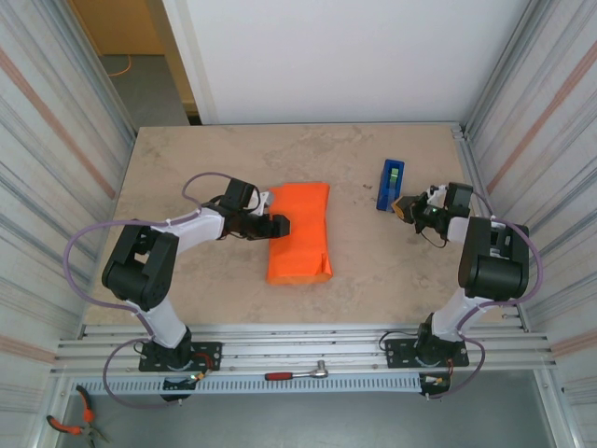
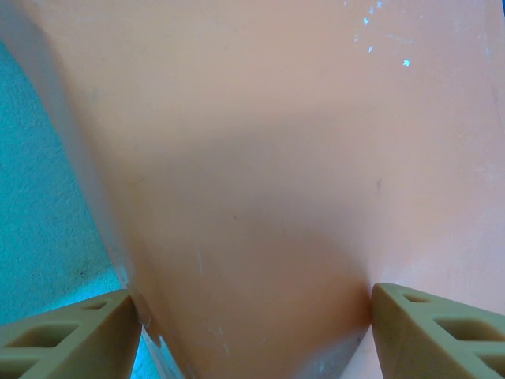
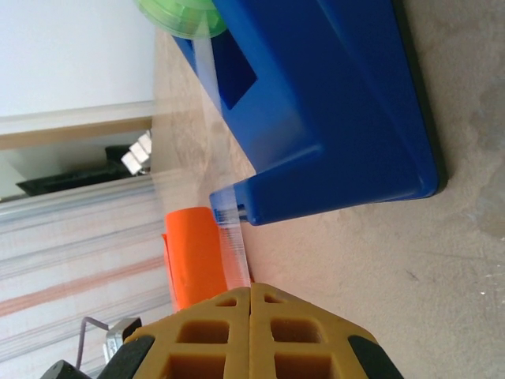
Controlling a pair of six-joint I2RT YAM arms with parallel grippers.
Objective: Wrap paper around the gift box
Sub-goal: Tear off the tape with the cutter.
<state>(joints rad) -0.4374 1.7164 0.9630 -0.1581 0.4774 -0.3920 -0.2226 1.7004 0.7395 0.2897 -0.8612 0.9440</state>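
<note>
Left claw (image 1: 277,225), spread wide, is at the paper (image 1: 300,201) folded around the gift box (image 1: 300,247) at frame centre. I read the right claw (image 3: 250,290) as closed on the tape strip (image 3: 233,241) beside the blue dispenser (image 1: 391,184), upper right.

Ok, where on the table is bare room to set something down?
The bare strip between the paper and the tape dispenser, the far strip along the back wall, and the near strip before the arm bases. Crowded: the left gripper at the paper's edge, the right gripper holding the dispenser's tape.
</note>
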